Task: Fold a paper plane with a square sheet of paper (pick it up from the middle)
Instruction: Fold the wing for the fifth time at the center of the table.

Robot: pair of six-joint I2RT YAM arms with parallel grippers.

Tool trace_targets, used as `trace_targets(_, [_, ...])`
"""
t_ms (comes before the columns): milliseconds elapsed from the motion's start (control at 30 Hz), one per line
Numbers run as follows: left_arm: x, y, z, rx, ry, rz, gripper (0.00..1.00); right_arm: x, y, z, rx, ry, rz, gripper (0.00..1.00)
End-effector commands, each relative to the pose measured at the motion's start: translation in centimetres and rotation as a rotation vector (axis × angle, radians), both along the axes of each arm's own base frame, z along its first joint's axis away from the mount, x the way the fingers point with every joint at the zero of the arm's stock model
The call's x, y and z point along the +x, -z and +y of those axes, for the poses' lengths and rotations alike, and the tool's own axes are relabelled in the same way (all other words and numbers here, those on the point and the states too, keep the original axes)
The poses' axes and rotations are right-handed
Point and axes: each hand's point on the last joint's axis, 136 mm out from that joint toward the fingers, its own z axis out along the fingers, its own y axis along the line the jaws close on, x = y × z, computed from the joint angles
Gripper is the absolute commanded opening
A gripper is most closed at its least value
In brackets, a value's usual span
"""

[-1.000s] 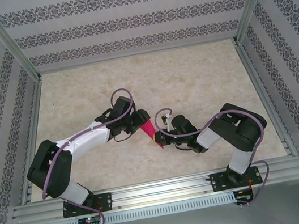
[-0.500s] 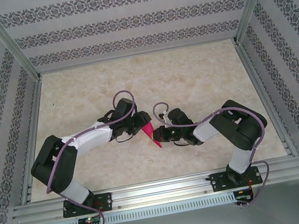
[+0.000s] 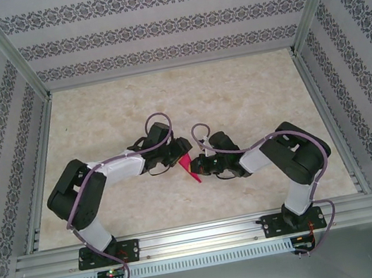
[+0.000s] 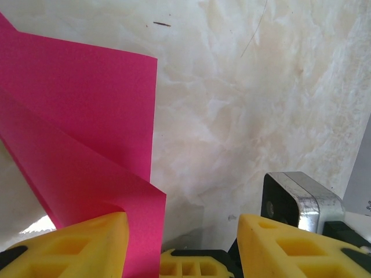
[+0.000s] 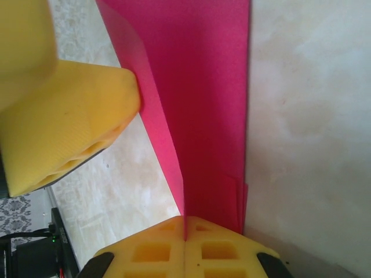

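Pink paper [image 3: 188, 168], folded into a narrow layered strip, sits mid-table [image 3: 236, 95] between both arms. The right pincer [image 5: 185, 226] is clamped on one end. The left pincer [image 4: 182, 231] stands spread, with the paper's edge just inside its gap beside one finger. The task looks mid-fold; next, the left must close squarely on that flap.

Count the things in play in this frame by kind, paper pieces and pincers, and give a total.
folded magenta-pink paper sheet: 1
yellow-fingered robot pincers: 2 (left pincer open beside the paper, right pincer shut on it)
Total: 3
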Motion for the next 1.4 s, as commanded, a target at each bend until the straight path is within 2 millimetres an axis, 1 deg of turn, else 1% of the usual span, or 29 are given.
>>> trace_targets(0, [0.0,0.7,-0.8,-0.028,0.013,-0.010,0.54,-1.7,4.2,-1.3,-0.113,0.024,0.123,0.00])
trace_targets(100, [0.0,1.5,-0.5,-0.008,0.004,0.000,0.54,-1.8,4.3,-1.3,-0.112,0.026,0.133,0.02])
trace_targets(167, [-0.1,2.0,-0.3,0.007,0.003,0.005,0.54,-1.7,4.1,-1.4,-0.109,0.035,0.136,0.05])
trace_targets(233, [-0.1,2.5,-0.1,0.022,0.002,0.007,0.54,-1.7,3.6,-1.4,-0.099,0.040,0.133,0.07])
trace_targets(267, [-0.1,2.7,0.0,0.025,0.002,0.010,0.54,-1.7,3.5,-1.4,-0.098,0.043,0.131,0.10])
trace_targets(367, [-0.1,3.0,-0.2,0.030,0.010,0.018,0.53,-1.7,2.7,-1.5,-0.097,0.048,0.124,0.13])
trace_targets(533, [-0.5,3.5,0.2,0.057,0.016,0.029,0.53,-1.8,1.2,-2.2,-0.113,0.072,0.108,0.21])
trace_targets(633, [-0.4,3.6,0.2,0.059,0.022,0.028,0.53,-2.0,0.2,-2.1,-0.102,0.067,0.105,0.22])
trace_targets(767, [-0.4,3.4,0.0,0.062,0.035,0.020,0.53,-1.9,-0.6,-2.2,-0.097,0.077,0.099,0.22])
trace_targets(933, [-0.4,3.4,0.0,0.064,0.038,0.023,0.52,-1.8,-1.6,-1.4,-0.061,0.059,0.105,0.22])
trace_targets(1000, [-0.4,3.4,0.0,0.067,0.042,0.023,0.53,-1.6,-1.8,-1.6,-0.067,0.073,0.097,0.23])
trace_targets(1267, [-0.4,3.3,-0.1,0.066,0.052,0.023,0.51,-1.3,-3.8,-1.7,-0.074,0.067,0.037,0.24])
trace_targets(1367, [-0.6,3.4,-0.1,0.067,0.054,0.027,0.51,-1.1,-3.7,-1.6,-0.088,0.060,0.037,0.24])
